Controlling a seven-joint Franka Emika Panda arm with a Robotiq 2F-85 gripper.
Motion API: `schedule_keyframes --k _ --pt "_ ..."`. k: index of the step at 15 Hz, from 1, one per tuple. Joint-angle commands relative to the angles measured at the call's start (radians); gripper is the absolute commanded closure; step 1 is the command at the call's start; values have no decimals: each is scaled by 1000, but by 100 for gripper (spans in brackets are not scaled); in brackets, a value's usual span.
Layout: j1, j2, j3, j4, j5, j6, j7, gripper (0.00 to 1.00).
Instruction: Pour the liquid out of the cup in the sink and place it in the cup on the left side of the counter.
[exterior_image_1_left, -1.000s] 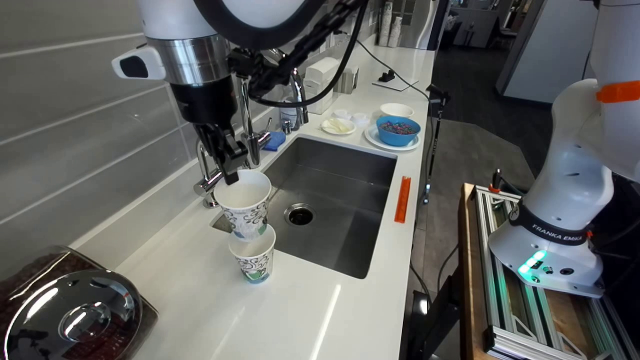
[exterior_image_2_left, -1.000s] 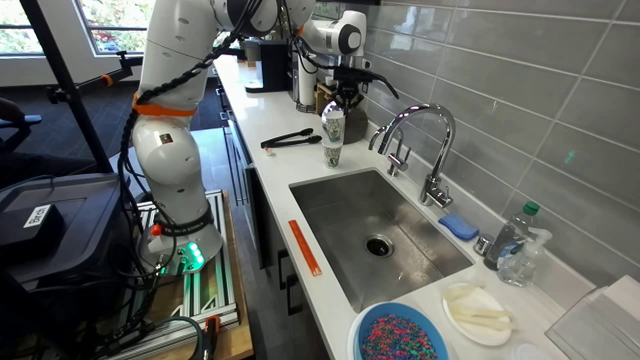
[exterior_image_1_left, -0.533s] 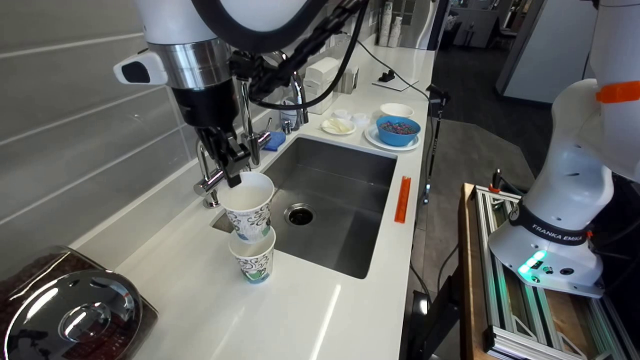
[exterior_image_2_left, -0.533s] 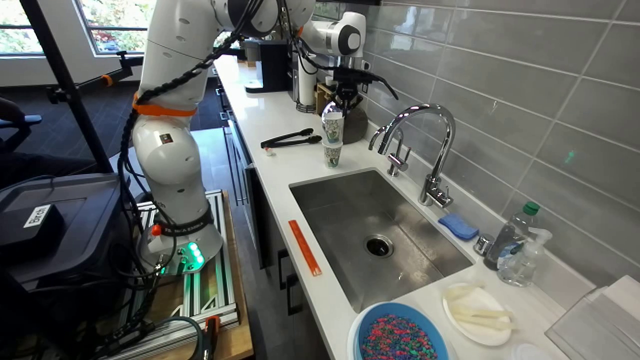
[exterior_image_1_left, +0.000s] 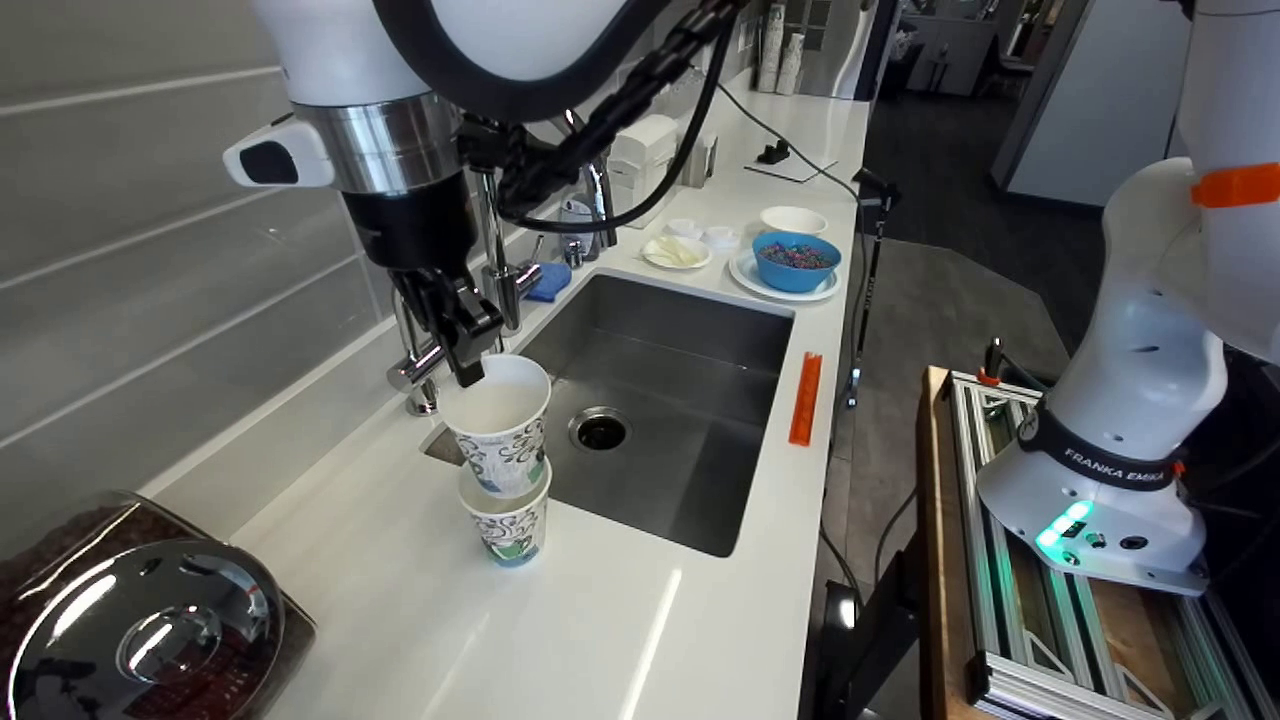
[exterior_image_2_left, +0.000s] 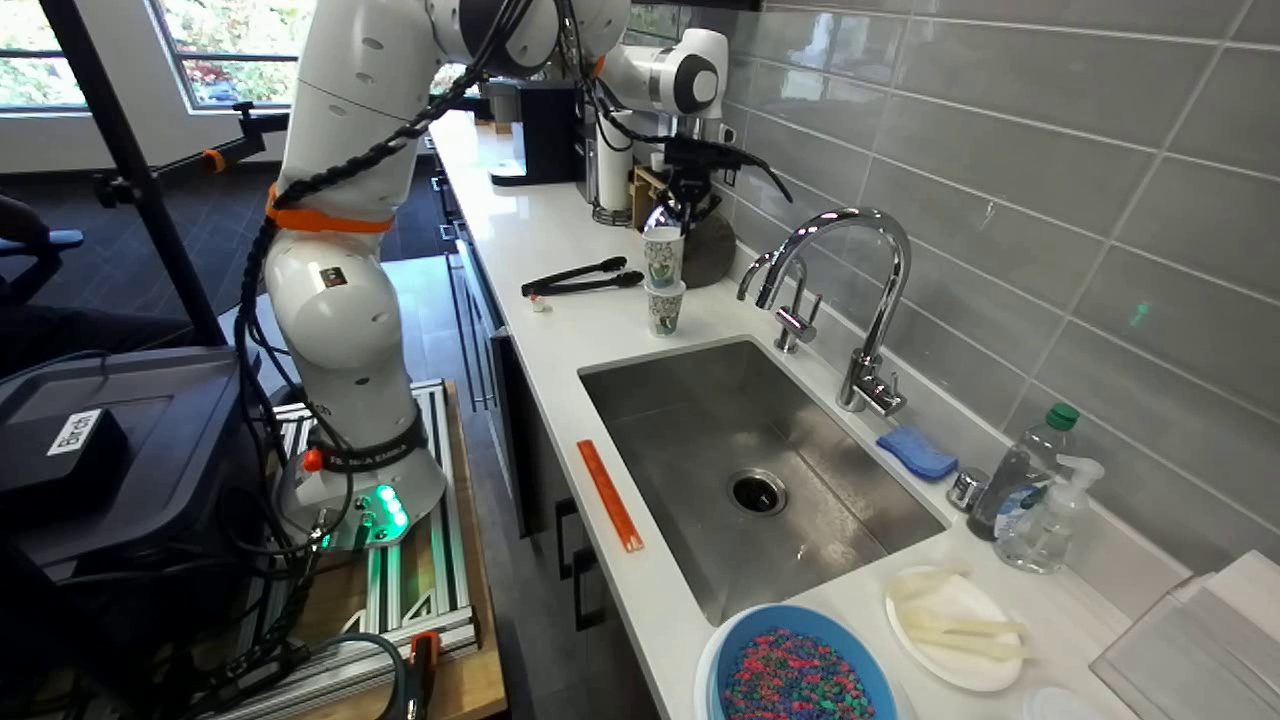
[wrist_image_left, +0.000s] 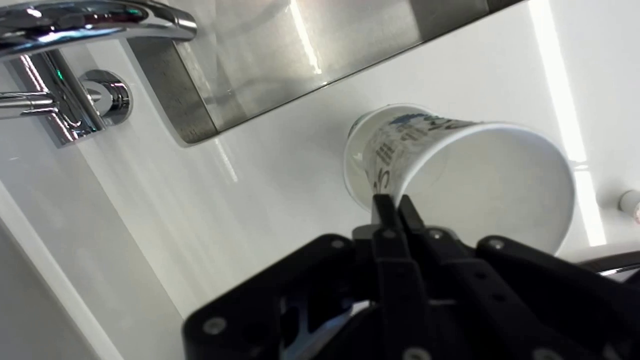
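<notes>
My gripper (exterior_image_1_left: 467, 372) is shut on the rim of a white patterned paper cup, the upper cup (exterior_image_1_left: 503, 455), with one finger inside and one outside. The gripper also shows in the wrist view (wrist_image_left: 398, 204). The upper cup is nearly upright and looks empty in the wrist view (wrist_image_left: 500, 185). A matching lower cup (exterior_image_1_left: 514, 537) stands upright on the counter, beside the sink (exterior_image_1_left: 680, 390). The upper cup's bottom is over the lower cup's mouth; I cannot tell whether it is inside. Both cups show in an exterior view, upper (exterior_image_2_left: 662, 262) and lower (exterior_image_2_left: 665, 318).
Faucets (exterior_image_2_left: 875, 330) stand behind the sink. A lidded glass jar (exterior_image_1_left: 150, 630) stands on the counter near the wall. Black tongs (exterior_image_2_left: 585, 278) lie near the cups. An orange strip (exterior_image_2_left: 610, 497) lies on the front edge. A blue bowl (exterior_image_1_left: 795, 265) stands past the sink.
The gripper has lowered with the upper cup, shifting slightly sideways. The upper cup's bottom is now closer over the lower cup's mouth. The lower cup has not moved.
</notes>
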Motion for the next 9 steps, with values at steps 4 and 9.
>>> schedule_keyframes --k 4,9 --pt "8 14 5 10 2 -36 -22 99" --pt "10 18 7 10 2 -44 -28 99"
